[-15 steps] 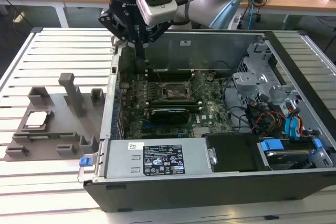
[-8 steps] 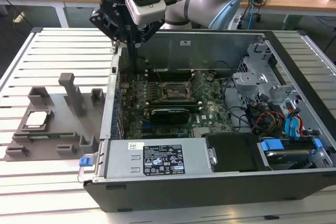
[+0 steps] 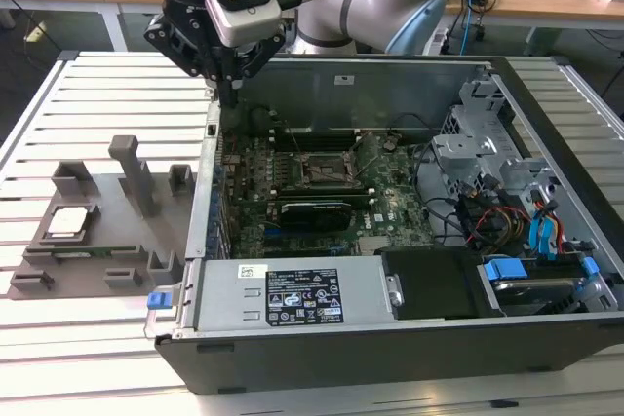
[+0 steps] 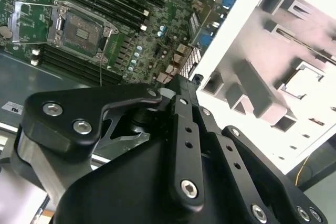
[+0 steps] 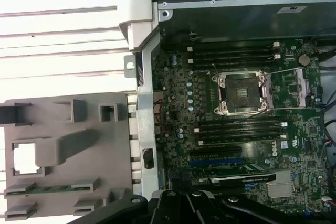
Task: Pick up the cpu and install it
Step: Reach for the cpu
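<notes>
**Ext. view:** my tool (image 3: pixel 230 85) hangs over the PC case (image 3: pixel 409 348), at its far corner on the exterior view's left. Grip state: closed, empty. The cpu (image 3: pixel 66 222) lies flat in 1 pocket of the grey fixture (image 3: pixel 117 241) on the slatted counter (image 3: pixel 107 94), well apart from the tool.

**2nd wrist view:** tool (image 4: pixel 177 88) linkage in front. Socket (image 4: pixel 81 27) open on the motherboard (image 4: pixel 152 30). Cpu (image 4: pixel 307 80) in the fixture, beyond the case wall.

**1st wrist view:** cpu (image 5: pixel 23 158) in its pocket; socket (image 5: pixel 241 93) inside the case.
</notes>
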{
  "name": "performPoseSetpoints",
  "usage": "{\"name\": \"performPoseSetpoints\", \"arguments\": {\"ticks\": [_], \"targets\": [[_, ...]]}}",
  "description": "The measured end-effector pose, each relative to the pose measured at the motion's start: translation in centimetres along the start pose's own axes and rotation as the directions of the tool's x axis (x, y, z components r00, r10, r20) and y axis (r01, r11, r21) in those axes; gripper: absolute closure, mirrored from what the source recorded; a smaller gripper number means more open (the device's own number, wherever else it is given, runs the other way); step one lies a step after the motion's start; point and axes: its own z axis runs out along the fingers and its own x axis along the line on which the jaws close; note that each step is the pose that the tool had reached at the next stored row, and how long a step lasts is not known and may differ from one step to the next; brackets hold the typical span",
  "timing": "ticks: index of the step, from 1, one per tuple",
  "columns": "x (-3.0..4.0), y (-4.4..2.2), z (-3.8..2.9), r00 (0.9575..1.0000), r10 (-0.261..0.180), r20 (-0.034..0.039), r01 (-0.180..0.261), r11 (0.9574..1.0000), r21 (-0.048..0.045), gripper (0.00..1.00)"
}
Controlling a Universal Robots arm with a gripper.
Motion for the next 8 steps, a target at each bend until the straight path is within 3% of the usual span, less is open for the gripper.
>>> {"name": "performPoseSetpoints", "arguments": {"ticks": [5, 8], "targets": [[0.57, -0.04, -0.01, 1.0000, 0.000, 0.0000, 0.000, 1.0000, 0.0000, 0.89], [1.27, -0.09, -0.03, 1.0000, 0.000, 0.0000, 0.000, 1.0000, -0.0001, 0.89]]}}
